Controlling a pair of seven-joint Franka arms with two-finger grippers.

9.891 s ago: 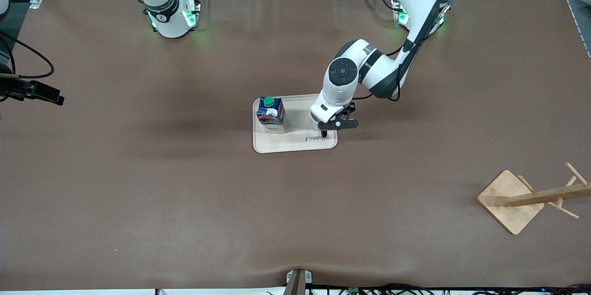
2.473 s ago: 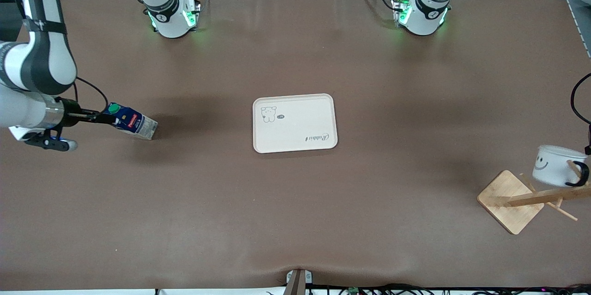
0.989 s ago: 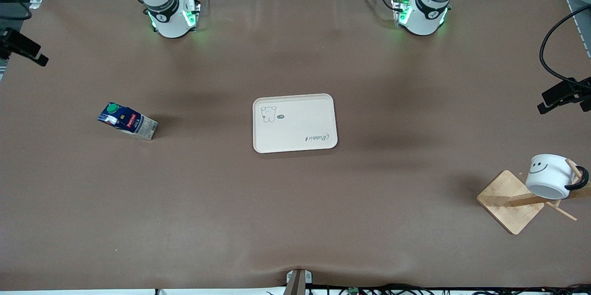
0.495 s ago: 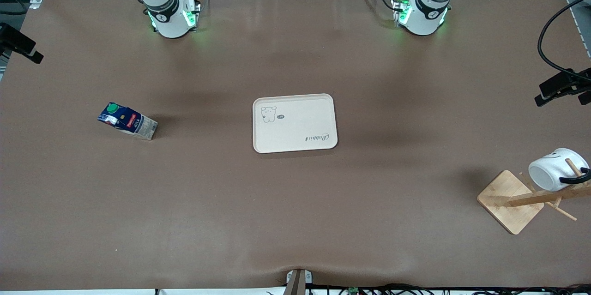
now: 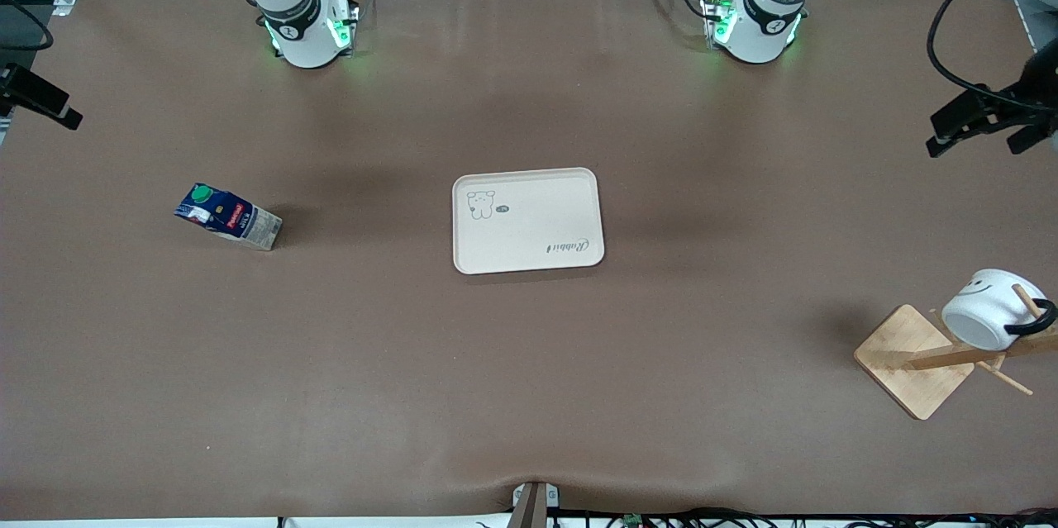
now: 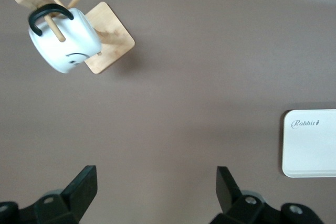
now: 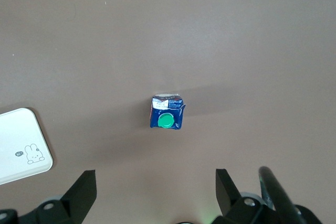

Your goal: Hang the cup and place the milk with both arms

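The small white cup (image 5: 988,320) with a black loop handle and a drawn smiley face hangs by that handle on a peg of the light wooden rack (image 5: 916,359), which stands on a square base toward the left arm's end of the brown bench (image 5: 529,396), nearer to the front camera than the tray; in the left wrist view the cup (image 6: 64,46) is tilted, with the peg passing through its handle. The small dark-blue gable-top milk carton (image 5: 228,216) with a round green cap stands upright on the bench toward the right arm's end, well apart from the cream rectangular tray (image 5: 527,220) that lies in the middle of the bench with a little rabbit drawing and lettering on it. The right wrist view looks straight down on the milk carton's (image 7: 167,113) green cap. The left hand (image 6: 157,190) is up in the air over bare bench between the rack and the tray, its two black fingers spread wide with nothing between them. The right hand (image 7: 156,190) hangs high over the bench, well away from the milk carton, its fingers likewise wide apart and holding nothing.
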